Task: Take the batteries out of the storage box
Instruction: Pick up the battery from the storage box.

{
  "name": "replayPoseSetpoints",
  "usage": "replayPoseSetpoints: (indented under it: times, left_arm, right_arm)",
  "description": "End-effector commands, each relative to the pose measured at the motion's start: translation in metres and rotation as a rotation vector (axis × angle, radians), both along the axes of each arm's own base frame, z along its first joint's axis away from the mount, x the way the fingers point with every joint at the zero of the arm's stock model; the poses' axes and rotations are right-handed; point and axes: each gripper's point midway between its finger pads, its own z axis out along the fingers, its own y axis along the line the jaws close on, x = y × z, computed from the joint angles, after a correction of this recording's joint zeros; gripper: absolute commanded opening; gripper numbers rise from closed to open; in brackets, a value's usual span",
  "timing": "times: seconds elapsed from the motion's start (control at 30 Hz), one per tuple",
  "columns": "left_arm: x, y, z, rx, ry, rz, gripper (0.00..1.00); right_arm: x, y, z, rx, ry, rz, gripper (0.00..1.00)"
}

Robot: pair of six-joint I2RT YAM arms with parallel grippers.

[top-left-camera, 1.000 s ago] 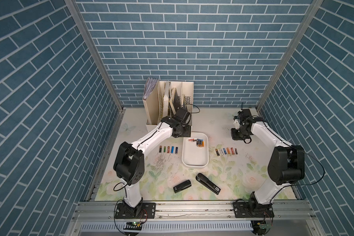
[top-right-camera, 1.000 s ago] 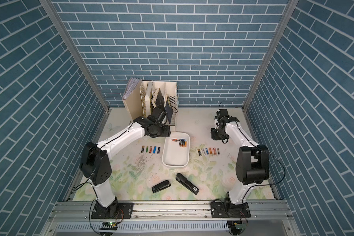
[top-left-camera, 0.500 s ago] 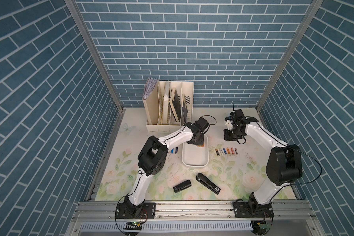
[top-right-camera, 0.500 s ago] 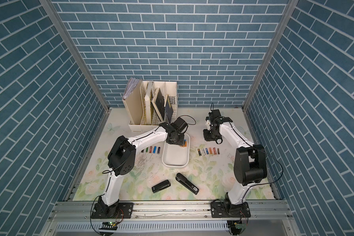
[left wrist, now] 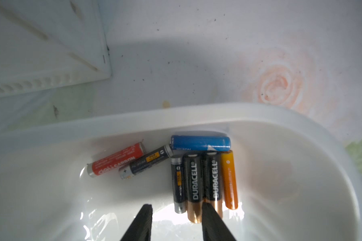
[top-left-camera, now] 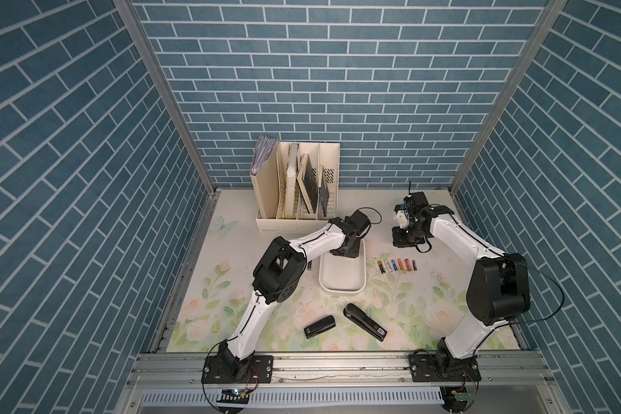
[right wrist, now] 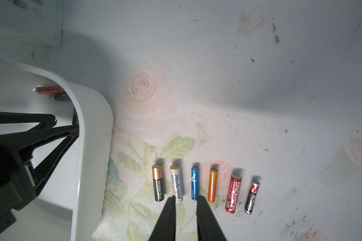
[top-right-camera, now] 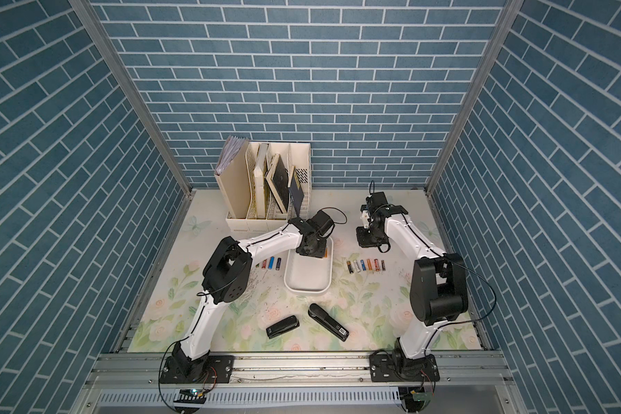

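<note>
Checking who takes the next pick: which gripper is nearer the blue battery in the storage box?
Left. The left gripper is inside the storage box, near the blue battery; the right gripper hangs outside it.

The near half of the storage box floor lies bare. Its far end is taken up by the left gripper, standing over a cluster of batteries. Past the box's far left corner the file holder stands tall. A strip of bare mat lies right of the box, then a row of batteries, with the right gripper beyond the row. Nearer than the box lie the short stapler and the long stapler.
</note>
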Motion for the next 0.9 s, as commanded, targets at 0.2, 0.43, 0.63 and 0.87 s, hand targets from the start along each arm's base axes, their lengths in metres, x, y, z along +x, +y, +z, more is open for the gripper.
replayPoseSetpoints:
  times: [0.2,0.43,0.63,0.87]
  left_arm:
    - [0.003,-0.001,-0.008,0.048,0.004,-0.015,0.37]
    - [0.006,0.012,-0.008,0.136,-0.005,-0.016,0.34]
    - [0.004,0.007,-0.010,0.114,0.010,-0.029,0.33]
    - [0.003,0.004,-0.016,0.113,0.023,-0.037,0.30]
  right_arm:
    - [0.001,0.003,0.002,0.006,0.010,-0.010,0.22]
    - [0.002,0.003,0.002,0.006,0.014,-0.009,0.22]
    - [0.003,0.005,0.003,0.005,0.013,-0.007,0.22]
    - [0.003,0.005,0.003,0.003,0.014,-0.006,0.22]
